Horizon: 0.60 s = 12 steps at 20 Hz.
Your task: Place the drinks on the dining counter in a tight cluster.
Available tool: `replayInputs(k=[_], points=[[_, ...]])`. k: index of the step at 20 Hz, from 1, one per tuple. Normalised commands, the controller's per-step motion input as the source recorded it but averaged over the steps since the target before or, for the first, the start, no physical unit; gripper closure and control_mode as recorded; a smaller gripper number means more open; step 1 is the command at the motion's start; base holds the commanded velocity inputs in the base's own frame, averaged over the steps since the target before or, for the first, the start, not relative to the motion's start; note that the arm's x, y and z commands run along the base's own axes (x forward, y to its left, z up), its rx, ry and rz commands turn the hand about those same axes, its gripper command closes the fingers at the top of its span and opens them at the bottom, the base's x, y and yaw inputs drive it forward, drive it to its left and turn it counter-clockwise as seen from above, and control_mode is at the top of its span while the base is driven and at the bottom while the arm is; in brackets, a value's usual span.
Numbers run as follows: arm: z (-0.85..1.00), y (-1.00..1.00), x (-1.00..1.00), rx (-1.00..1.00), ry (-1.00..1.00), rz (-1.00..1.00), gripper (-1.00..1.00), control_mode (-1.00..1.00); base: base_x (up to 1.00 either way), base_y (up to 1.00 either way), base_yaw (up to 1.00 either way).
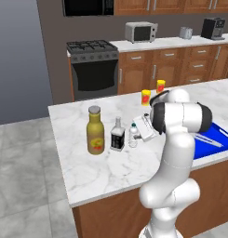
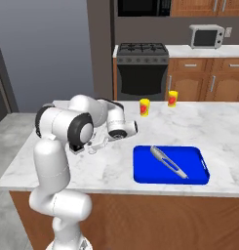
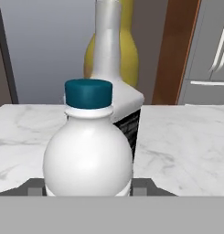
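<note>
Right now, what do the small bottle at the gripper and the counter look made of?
Small bottle: smooth, glossy and pale, probably opaque white plastic, going by its soft sheen; teal cap looks matte plastic. Counter: polished white marble look with grey veins, over brown wood-grain sides.

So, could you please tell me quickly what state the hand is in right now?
Hand: around the tiny white bottle, fingertips either side; whether it grips cannot be told.
</note>
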Motion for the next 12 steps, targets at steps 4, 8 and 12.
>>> replayInputs(k=[4, 8, 12], points=[[-0.03, 0.0, 0.28, 0.0, 0.0, 0.0, 1.0, -1.0, 0.0, 0.0, 0.0], [-0.1, 0.0, 0.04, 0.0, 0.0, 0.0, 1.0, -1.0, 0.0, 0.0, 0.0], [-0.22, 0.0, -0.01, 0.0, 0.0, 0.0, 1.0, -1.0, 0.0, 0.0, 0.0]])
